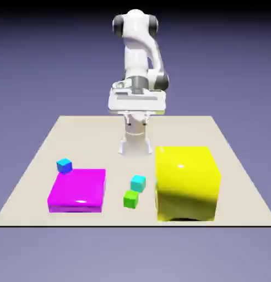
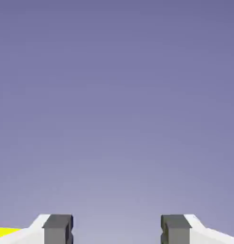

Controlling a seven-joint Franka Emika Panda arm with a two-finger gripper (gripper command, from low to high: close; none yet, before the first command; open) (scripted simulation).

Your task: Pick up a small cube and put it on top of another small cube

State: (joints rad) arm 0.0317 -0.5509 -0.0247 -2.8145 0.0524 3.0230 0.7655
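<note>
Your fingers (image 2: 57, 228) stand apart with nothing between them, the gripper (image 2: 117, 231) looking at plain backdrop and a yellow sliver at the hand view's lower left. The small cube (image 1: 138, 183), teal, sits on the surface (image 1: 132, 129) just behind the green cube (image 1: 130, 199), between the magenta slab (image 1: 77, 190) and the yellow block (image 1: 187, 182).

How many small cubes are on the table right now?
3: a sky-blue cube behind the magenta block, a teal cube beside the yellow block, a green cube before it.
</note>
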